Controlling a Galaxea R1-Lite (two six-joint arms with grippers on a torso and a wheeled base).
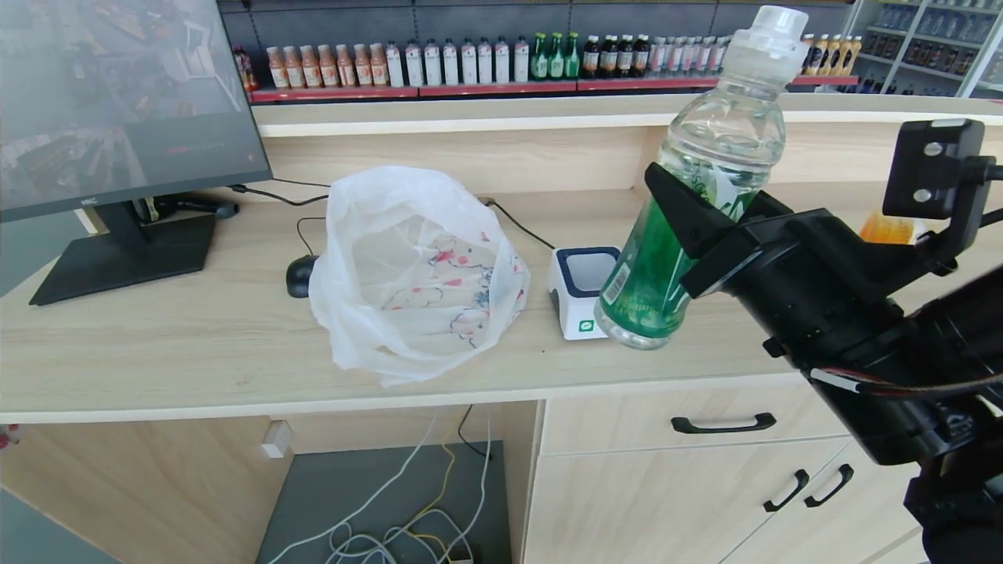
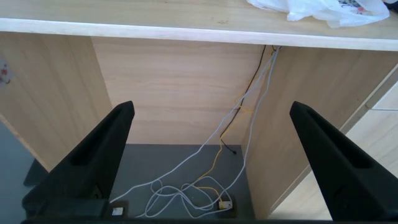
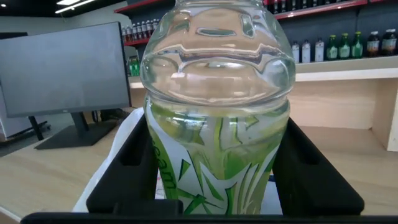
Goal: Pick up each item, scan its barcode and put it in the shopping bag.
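Observation:
My right gripper point(image 1: 689, 235) is shut on a clear bottle with a green label point(image 1: 689, 204), held tilted above the counter just right of the white barcode scanner point(image 1: 578, 290). The barcode on its label faces toward my head camera. Up close, the bottle point(image 3: 217, 124) sits between the two black fingers point(image 3: 134, 162). A white plastic shopping bag point(image 1: 415, 274) stands open on the counter, left of the scanner. My left gripper point(image 2: 211, 162) is open in front of the counter, looking into the knee space, with nothing between its fingers.
A monitor point(image 1: 117, 102) stands at the counter's back left, a black mouse point(image 1: 300, 276) beside the bag. An orange item point(image 1: 889, 229) lies behind my right arm. Cables point(image 2: 205, 180) hang under the counter. Drawers point(image 1: 721, 427) are at the lower right.

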